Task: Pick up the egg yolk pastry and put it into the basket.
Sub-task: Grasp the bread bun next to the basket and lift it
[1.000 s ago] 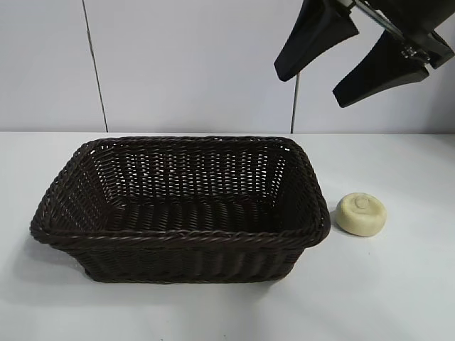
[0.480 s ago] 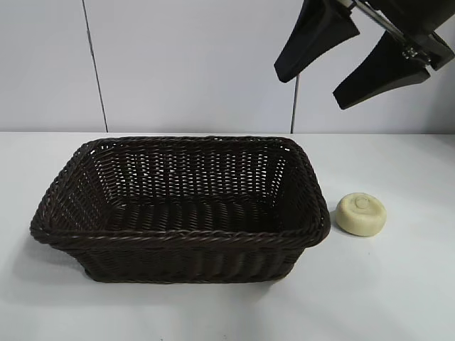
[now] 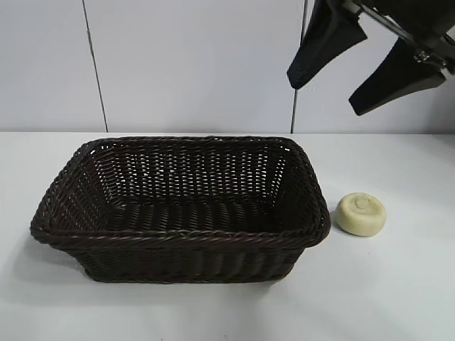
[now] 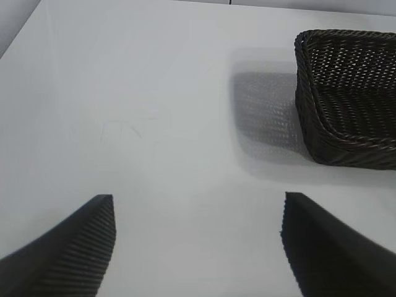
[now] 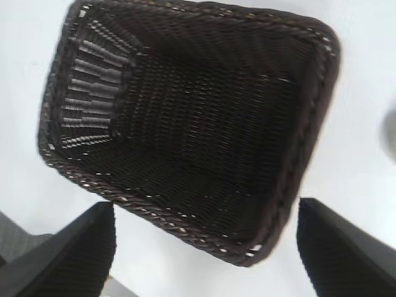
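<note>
The right gripper (image 3: 370,78) hangs high in the air with its fingers spread wide and nothing between them. From it, the egg yolk pastry (image 3: 361,214) lies below and off to the side away from the basket (image 3: 181,234), resting flat on the white table (image 3: 398,284) just beside the basket's near end wall but apart from it. The pastry is a round puck with no long axis, so any approach angle across it should serve; what matters is the drop from the hand down to it. In the right wrist view the gripper faces mostly the basket's empty interior, and a pale blur at the picture's edge may be the pastry (image 5: 390,133), which suggests the hand is aimed past it and would need to tip back toward it.

The left gripper (image 4: 198,247) also stands wide and empty, high over bare table on the basket's far side, with the whole basket between it and the pastry. The right arm is judged far the nearer.
</note>
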Robot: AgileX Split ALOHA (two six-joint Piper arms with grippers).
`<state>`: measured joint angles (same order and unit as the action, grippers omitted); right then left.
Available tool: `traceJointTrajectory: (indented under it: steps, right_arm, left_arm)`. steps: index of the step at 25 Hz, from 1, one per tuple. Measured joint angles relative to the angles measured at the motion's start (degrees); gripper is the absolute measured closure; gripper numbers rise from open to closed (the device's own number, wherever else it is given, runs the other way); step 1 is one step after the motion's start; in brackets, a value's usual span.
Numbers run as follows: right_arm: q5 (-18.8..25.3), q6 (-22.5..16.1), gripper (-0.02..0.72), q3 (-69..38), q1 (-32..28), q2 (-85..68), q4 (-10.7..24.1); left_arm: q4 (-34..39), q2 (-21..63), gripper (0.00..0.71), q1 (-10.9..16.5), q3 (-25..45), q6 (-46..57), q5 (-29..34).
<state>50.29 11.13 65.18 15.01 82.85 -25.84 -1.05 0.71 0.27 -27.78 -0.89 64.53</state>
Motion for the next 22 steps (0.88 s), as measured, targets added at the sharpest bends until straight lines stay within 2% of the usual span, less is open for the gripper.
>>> traceJointTrajectory:
  steps: [3,11,22]
  right_arm:
    - [0.91,-1.02,0.125,0.73,-3.27,0.00,1.96]
    - [2.32,-0.83,0.125,0.92,-15.53,0.00,2.77]
    - [2.21,-0.62,0.125,0.94,-15.92,2.33,2.78]
  left_arm:
    - [0.00,0.00,0.169,0.00,0.00,0.00,0.00]
    - [0.05,0.00,0.169,0.00,0.00,0.00,0.00]
    - [0.05,0.00,0.169,0.00,0.00,0.00,0.00]
